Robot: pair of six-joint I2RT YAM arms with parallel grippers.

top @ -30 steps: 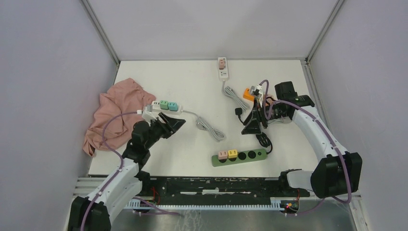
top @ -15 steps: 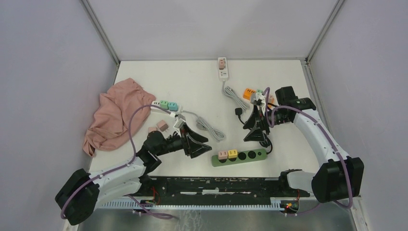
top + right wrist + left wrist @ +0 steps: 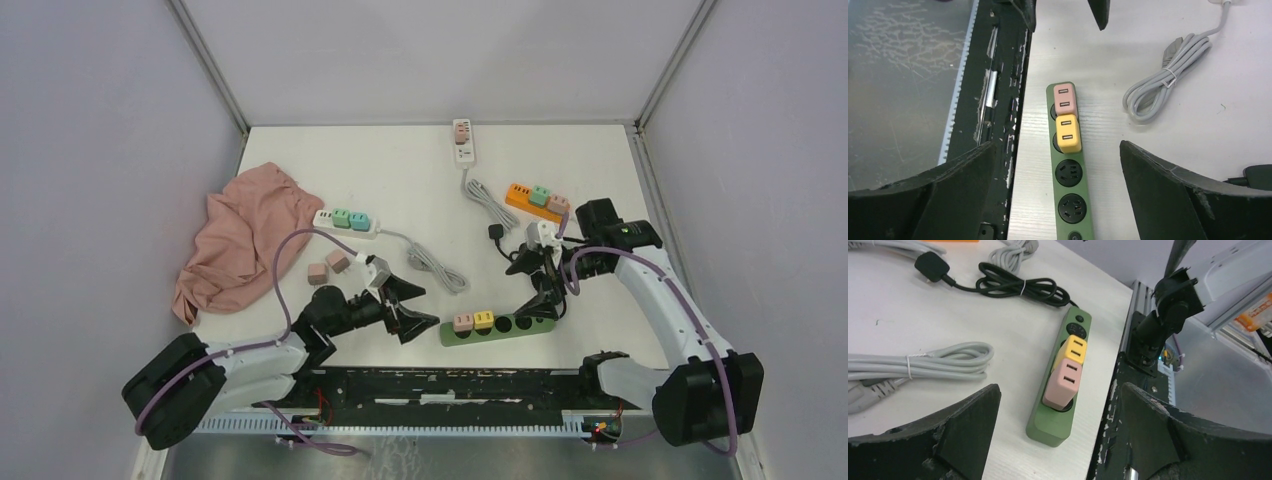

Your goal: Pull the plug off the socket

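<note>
Plainly, the left gripper (image 3: pixel 417 308) has its jaws spread wide with nothing between them. They sit just off the plug end of the green power strip (image 3: pixel 512 323), and the left wrist view looks along the strip through the gap between the two fingers. The right gripper (image 3: pixel 528 283) also has its jaws apart and empty. It hangs over the far side of the strip, near its switch end, and its own camera looks straight down on the strip's length.

The pink plug (image 3: pixel 1066 98) is seated in the end socket of the strip, with the yellow plug (image 3: pixel 1068 133) touching it in the next socket. Two empty sockets (image 3: pixel 1068 172) follow toward the switch end. The strip lies flat on the counter (image 3: pixel 400 170), close to its near edge. Its black cord (image 3: pixel 1018 286) is bundled just beyond the switch end.

A grey coiled cord (image 3: pixel 437 264) lies beyond the strip's plug end. Farther off the same way are two loose pink plugs (image 3: pixel 327 267), a white strip (image 3: pixel 346 220) carrying teal plugs, and a pink cloth (image 3: pixel 240 235). An orange strip (image 3: pixel 535 197) lies well beyond the green strip's switch end.
</note>
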